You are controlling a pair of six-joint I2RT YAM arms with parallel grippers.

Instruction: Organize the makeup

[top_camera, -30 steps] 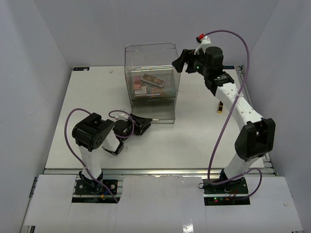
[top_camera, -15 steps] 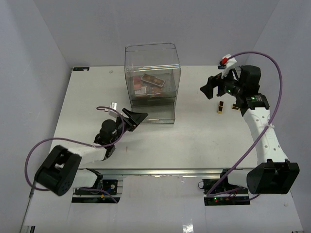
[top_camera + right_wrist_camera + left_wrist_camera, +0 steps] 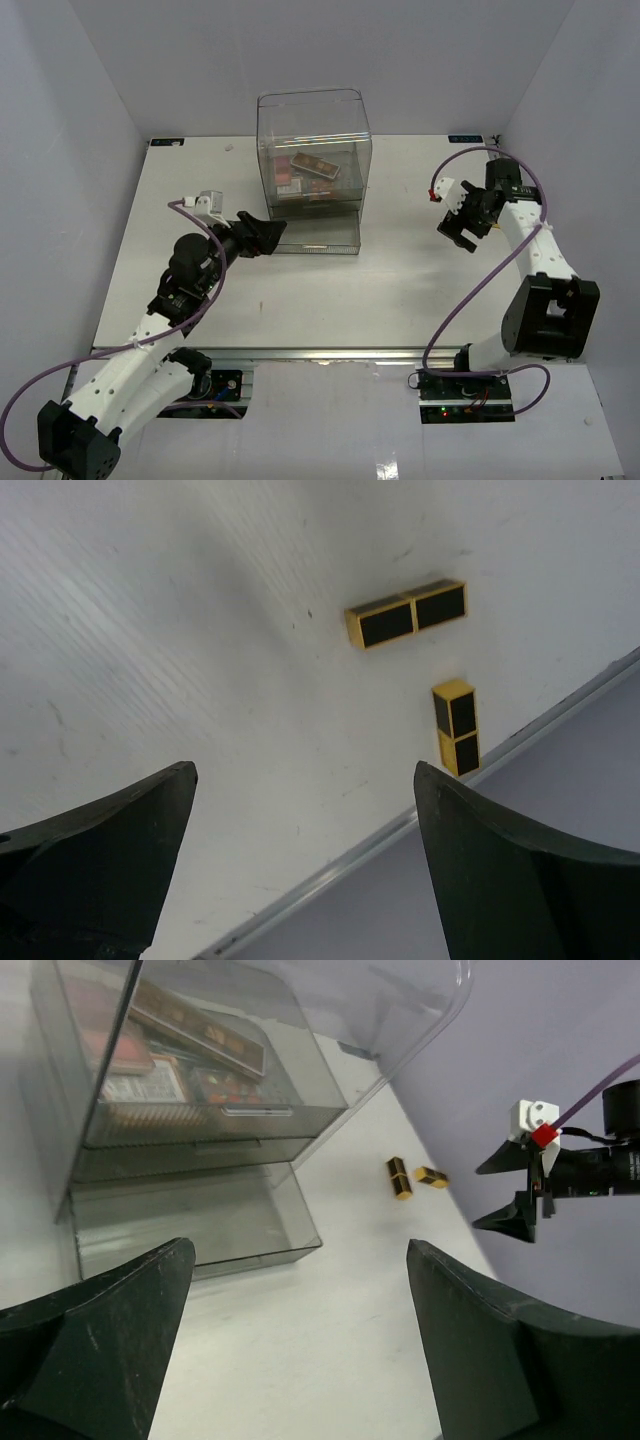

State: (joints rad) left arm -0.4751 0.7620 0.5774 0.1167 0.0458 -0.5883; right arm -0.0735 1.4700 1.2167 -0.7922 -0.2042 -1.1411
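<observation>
Main risk is at the right claw. It hangs wide open and empty above the two sticks, and they lie near each other at an angle. Jaws that wide could catch both, or clip one end and flick it. The second stick sits just beside the rail at the table's right edge, so a bad nudge probably sends it against the rail or off the table. The stick faces look flat and glossy, so I'd expect slip if the grip lands off-centre. Second risk is the left claw. It is also fully open, holds nothing, and points at the box close to the pulled-out lower drawer. A bump there could shove the drawer shut or shift the box before anything goes in. The lower drawer looks empty. The top drawer is crowded, with the palettes overlapping, so it may jam if more is added. On looks, the sticks are short black bars with gold edges, each split in two segments and lying flat on the table's right side. The palettes are flat pink, brown and orange rectangles, lying loosely stacked rather than aligned.
</observation>
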